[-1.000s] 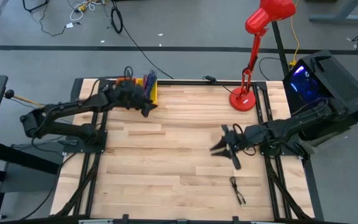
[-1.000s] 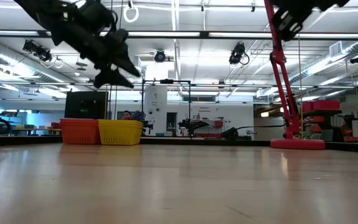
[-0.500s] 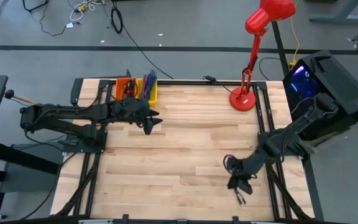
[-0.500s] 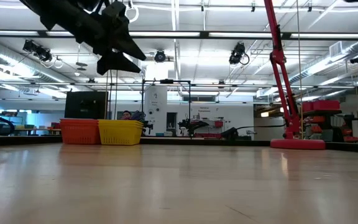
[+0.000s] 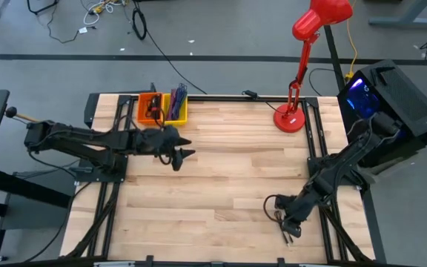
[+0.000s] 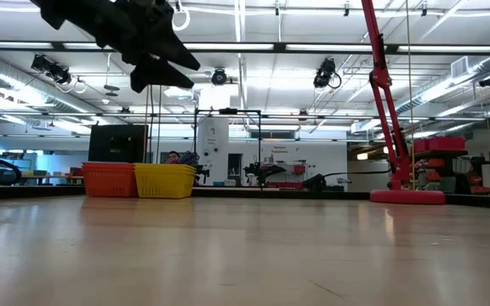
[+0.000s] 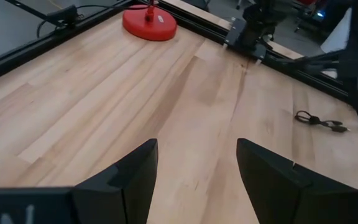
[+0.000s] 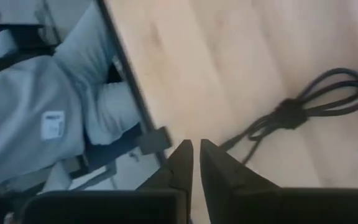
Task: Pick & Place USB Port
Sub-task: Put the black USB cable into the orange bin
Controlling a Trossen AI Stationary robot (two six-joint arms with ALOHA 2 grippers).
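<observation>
I see my right gripper (image 5: 288,221) low over the coiled USB cable (image 8: 303,109), which lies just ahead of its nearly closed, empty fingers. My left gripper (image 5: 181,155) hangs spread open near the bins (image 5: 163,108).

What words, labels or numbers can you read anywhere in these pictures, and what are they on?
None can be read.
A white label sits on the grey fabric beyond the table edge in the right wrist view; its print is too blurred to read.
A pale mark on the left gripper body is cut off by the picture edge and unreadable.
</observation>
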